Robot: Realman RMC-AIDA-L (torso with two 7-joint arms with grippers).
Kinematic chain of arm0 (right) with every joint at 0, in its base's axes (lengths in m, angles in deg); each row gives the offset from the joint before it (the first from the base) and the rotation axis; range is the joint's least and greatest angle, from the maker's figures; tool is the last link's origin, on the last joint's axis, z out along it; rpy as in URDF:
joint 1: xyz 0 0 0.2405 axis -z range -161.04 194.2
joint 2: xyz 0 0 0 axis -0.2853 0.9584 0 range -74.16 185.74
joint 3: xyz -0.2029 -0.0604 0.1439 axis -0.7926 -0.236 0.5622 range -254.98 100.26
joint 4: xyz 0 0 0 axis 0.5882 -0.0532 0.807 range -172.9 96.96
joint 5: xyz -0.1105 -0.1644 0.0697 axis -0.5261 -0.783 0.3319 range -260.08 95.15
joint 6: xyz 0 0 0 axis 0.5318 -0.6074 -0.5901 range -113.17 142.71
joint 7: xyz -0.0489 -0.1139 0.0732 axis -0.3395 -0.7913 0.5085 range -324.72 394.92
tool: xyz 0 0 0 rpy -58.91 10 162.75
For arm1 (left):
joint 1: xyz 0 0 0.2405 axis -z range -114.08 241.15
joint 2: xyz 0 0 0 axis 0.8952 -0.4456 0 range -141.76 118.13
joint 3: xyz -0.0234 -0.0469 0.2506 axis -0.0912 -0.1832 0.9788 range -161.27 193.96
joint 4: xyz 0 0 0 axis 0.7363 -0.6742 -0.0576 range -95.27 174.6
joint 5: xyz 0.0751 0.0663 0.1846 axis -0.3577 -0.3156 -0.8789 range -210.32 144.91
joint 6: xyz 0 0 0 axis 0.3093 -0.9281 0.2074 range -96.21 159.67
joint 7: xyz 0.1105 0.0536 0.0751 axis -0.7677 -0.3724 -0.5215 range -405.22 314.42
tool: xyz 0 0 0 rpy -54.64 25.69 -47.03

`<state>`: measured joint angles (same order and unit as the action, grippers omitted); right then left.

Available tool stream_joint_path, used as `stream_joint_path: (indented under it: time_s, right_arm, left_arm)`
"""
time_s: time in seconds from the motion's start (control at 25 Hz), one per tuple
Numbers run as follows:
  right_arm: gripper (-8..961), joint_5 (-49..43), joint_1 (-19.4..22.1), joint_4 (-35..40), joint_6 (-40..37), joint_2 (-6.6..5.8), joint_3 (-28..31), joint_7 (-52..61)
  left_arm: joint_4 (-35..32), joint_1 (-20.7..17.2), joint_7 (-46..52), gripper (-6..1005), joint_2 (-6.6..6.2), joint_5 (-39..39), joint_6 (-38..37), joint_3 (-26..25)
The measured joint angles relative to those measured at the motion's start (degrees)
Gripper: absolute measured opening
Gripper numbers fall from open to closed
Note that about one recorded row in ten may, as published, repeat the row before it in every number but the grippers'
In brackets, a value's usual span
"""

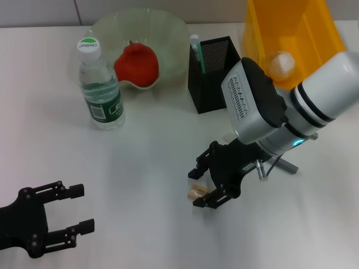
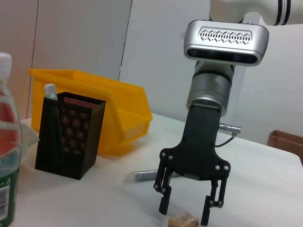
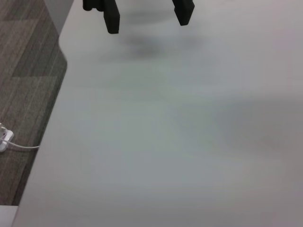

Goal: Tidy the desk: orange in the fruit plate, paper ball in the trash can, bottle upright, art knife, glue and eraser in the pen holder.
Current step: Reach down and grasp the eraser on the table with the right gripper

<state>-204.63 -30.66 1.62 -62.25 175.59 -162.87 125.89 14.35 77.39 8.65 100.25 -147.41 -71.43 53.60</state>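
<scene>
Pincers first: right pincer [image 1: 205, 188] hangs spread, straddling the eraser [image 1: 197, 193] on the white surface [image 1: 146, 168], near the black pen holder [image 1: 213, 73]. Left pincer [image 1: 70, 216] sits open at the near left.

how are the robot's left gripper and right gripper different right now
The right gripper points down over the tan eraser, fingers straddling it; the left gripper lies low at the table's near left edge, over nothing. The right sits near the pen holder; the left is far from every item. Both are black and open.
</scene>
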Motion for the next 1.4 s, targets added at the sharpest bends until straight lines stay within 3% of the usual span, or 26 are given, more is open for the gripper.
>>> stream_joint_path:
  time_s: [0.24,1.12,1.4]
  right_arm:
    - [553,0.00,0.03,-0.11,0.86,0.00,-1.05,0.00]
    - [543,0.00,-0.22,-0.22,1.35,0.00,-1.51,0.01]
    - [480,-0.01,0.07,-0.08,1.71,0.00,-2.91,0.01]
  left_arm:
    - [0.00,0.05,0.00,722,0.08,0.10,0.20,0.00]
    - [0.00,0.03,0.22,722,0.18,0.10,0.07,-0.35]
    - [0.04,0.03,0.26,722,0.08,0.18,0.06,-0.35]
